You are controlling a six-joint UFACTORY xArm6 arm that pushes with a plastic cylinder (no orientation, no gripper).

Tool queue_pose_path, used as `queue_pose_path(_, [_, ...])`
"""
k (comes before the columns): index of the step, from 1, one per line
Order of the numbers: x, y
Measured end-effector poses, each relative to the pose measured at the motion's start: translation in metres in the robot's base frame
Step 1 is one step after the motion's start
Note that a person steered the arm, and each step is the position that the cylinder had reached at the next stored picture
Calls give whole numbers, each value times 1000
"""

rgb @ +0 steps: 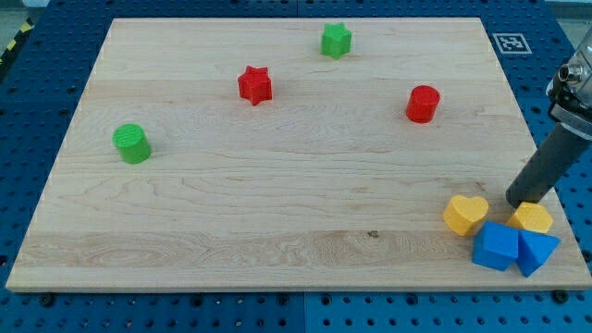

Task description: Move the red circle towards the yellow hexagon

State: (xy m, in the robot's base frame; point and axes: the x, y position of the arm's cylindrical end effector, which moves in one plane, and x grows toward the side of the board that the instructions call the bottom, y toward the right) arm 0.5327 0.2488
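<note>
The red circle (pixel 423 103) stands on the wooden board at the view's upper right. The yellow hexagon (pixel 534 219) lies near the view's bottom right corner, in full view in front of my rod. My tip (pixel 515 202) rests on the board just at the hexagon's upper left edge, right of the yellow heart (pixel 464 214). The tip is well below and to the right of the red circle.
A blue cube (pixel 497 245) and a blue triangular block (pixel 536 251) sit just below the yellow blocks. A red star (pixel 254 85) and a green star (pixel 336 40) lie towards the top. A green circle (pixel 131 143) stands at the left. The board's right edge (pixel 532 139) is close.
</note>
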Motion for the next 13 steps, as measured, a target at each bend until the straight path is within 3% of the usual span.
queue_pose_path(1, [-27, -18])
queue_pose_path(4, [-210, -56])
queue_pose_path(5, [-216, -104])
queue_pose_path(10, [-124, -79])
queue_pose_path(13, [-80, -105])
